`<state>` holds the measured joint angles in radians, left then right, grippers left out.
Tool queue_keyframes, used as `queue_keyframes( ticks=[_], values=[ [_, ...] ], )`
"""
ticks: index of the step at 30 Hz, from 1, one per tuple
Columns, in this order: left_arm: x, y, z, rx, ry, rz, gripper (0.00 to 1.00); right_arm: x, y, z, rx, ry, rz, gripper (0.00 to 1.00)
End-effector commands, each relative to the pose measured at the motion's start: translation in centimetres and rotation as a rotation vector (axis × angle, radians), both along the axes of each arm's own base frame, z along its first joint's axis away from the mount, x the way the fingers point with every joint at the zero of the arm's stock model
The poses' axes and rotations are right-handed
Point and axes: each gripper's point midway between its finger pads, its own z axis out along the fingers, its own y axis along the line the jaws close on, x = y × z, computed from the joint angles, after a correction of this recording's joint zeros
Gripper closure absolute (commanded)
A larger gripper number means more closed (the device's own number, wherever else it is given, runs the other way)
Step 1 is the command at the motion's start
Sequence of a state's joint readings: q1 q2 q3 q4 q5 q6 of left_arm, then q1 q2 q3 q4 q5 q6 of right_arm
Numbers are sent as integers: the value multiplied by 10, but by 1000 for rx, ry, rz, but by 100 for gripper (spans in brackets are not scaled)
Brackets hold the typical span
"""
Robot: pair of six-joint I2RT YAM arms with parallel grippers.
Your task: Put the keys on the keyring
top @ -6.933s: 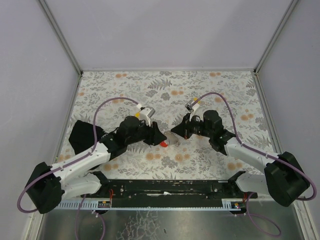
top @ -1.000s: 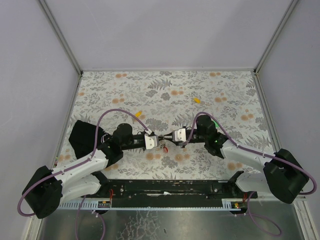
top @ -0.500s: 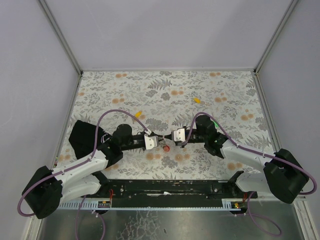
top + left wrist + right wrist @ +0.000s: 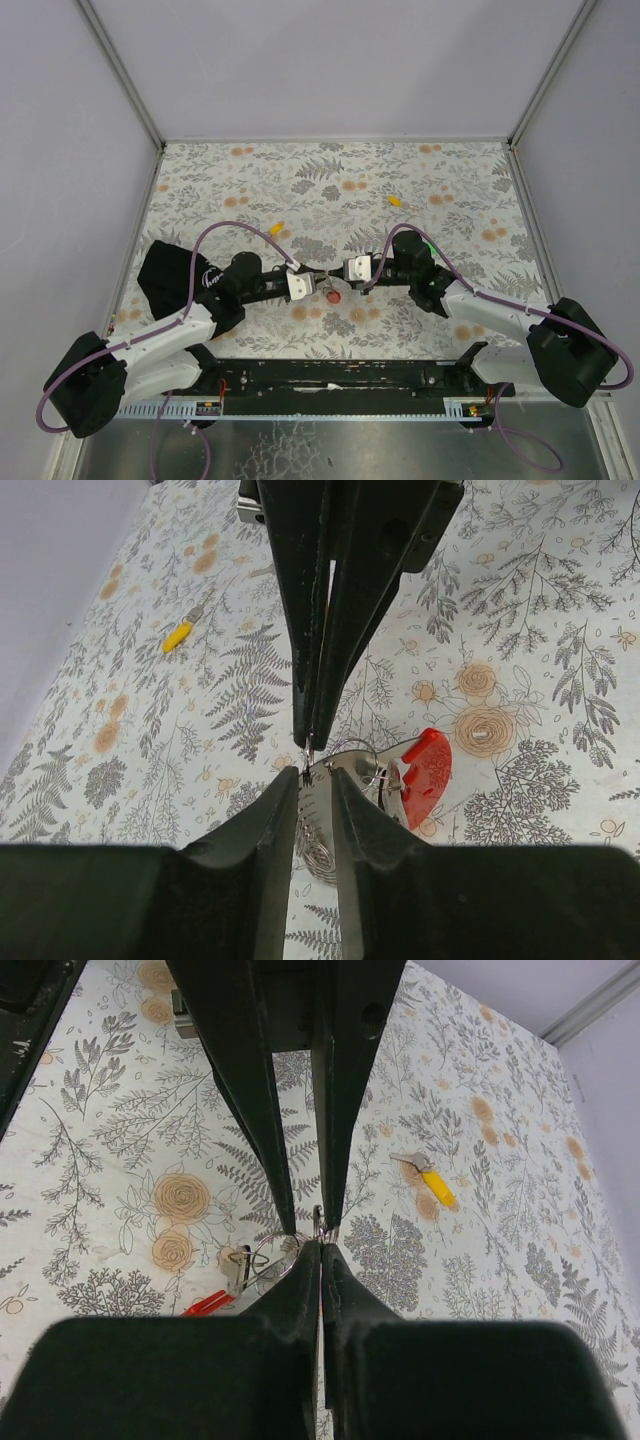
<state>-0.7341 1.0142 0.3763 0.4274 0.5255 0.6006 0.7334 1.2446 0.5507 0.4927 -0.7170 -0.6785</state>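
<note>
The keyring hangs between the two grippers above the table, its red loop (image 4: 333,296) lowest. In the left wrist view my left gripper (image 4: 316,778) is closing on its grey metal tab (image 4: 318,802), with the red loop (image 4: 428,770) and a wire ring (image 4: 362,754) to the right. My right gripper (image 4: 320,1243) is shut on a thin metal piece at the tab's edge, tip to tip with the left gripper (image 4: 312,284). I cannot tell if that piece is a key. Two yellow keys (image 4: 279,227) (image 4: 395,200) lie on the table. The green key is hidden.
The floral table cloth (image 4: 230,180) is bounded by grey walls on three sides. One yellow key (image 4: 178,636) lies left of the grippers, the other (image 4: 436,1186) behind the right arm. Cables loop over both arms.
Over the last seconds both grippers turned tip to tip above the table. In the last second the red loop dropped slightly lower and right; the arms barely moved.
</note>
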Motion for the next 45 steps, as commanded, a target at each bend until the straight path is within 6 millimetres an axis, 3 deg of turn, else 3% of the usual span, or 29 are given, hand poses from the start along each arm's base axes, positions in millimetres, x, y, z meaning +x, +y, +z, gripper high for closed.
queue_keyframes(
  ticks=[1, 24, 35, 39, 45],
  values=[
    [8, 1, 12, -55, -37, 40, 81, -2, 6, 29, 84, -68, 13, 100],
    [6, -4, 10, -81, -15, 20, 89, -7, 7, 30, 102, -49, 37, 100],
    [6, -5, 12, -83, -11, 17, 100, -8, 7, 28, 94, -38, 35, 100],
    [6, -3, 12, -76, -13, 24, 100, -2, 2, 31, 99, -4, -31, 90],
    [9, 1, 15, -75, -24, 49, 100, 21, -18, 42, 92, 144, -288, 71]
  ],
)
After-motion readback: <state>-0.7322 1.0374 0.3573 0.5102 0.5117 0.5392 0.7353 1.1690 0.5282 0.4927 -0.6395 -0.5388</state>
